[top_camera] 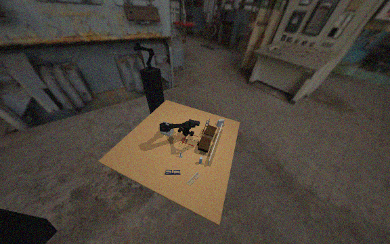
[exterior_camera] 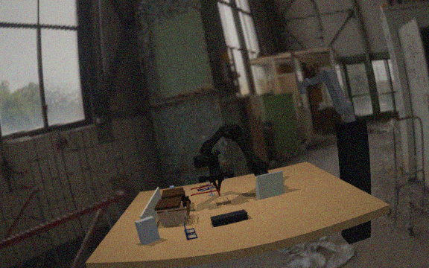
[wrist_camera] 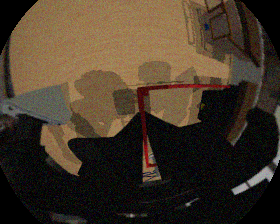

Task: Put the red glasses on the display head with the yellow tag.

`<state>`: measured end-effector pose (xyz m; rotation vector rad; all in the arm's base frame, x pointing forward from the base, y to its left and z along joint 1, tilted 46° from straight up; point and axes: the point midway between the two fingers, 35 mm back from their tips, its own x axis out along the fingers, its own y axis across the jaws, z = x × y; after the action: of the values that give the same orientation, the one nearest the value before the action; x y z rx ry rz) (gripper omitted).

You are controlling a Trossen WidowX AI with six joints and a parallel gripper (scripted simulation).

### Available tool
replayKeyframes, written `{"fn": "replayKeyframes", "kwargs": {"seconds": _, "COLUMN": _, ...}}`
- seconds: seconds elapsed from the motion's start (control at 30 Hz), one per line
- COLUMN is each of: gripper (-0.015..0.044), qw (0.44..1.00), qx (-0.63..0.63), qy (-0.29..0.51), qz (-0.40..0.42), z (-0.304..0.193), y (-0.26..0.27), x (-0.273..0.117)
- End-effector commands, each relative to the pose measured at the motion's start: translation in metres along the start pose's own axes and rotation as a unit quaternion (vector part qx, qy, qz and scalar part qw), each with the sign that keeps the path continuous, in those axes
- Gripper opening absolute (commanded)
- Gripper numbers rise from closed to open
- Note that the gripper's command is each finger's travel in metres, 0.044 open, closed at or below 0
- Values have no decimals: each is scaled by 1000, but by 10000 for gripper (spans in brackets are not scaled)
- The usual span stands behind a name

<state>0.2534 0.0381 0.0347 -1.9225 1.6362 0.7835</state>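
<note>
My gripper [top_camera: 185, 135] [exterior_camera: 218, 184] [wrist_camera: 141, 115] is shut on the red glasses [top_camera: 184, 139] [exterior_camera: 204, 193] [wrist_camera: 191, 86], held above the table short of the heads. In the wrist view their front bar runs down between the fingers and a temple extends right; in the exterior view both temples point toward the heads. The yellow-tagged head [wrist_camera: 221, 107] has a dark face, right of the fingers; the glasses' temple end shows just above it. It appears to be the brown-topped head [top_camera: 205, 144] [exterior_camera: 173, 192]. The other head [top_camera: 210, 130] [exterior_camera: 170, 203] [wrist_camera: 243, 31] has a blue tag. Part of the glasses is hidden.
Behind the heads stands a long pale panel [top_camera: 216, 144] [exterior_camera: 151, 204]. A pale block [top_camera: 221, 123] [exterior_camera: 147, 231], blue glasses [exterior_camera: 191, 234], a black case [exterior_camera: 229, 218] and a grey panel [exterior_camera: 270, 184] [wrist_camera: 48, 105] stand around. More blue glasses [top_camera: 172, 172] lie beyond a small stand [top_camera: 181, 155].
</note>
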Motion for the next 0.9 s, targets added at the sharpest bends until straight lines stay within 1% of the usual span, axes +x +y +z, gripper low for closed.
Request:
{"fn": "replayKeyframes", "kwargs": {"seconds": 0.0, "gripper": 0, "qw": 1000, "qx": -4, "qy": 3, "qz": 1, "z": 0, "y": 1, "x": 3}}
{"fn": "replayKeyframes", "kwargs": {"seconds": 0.87, "gripper": 0, "qw": 1000, "qx": -4, "qy": 1, "qz": -6, "z": 0, "y": -28, "x": 4}}
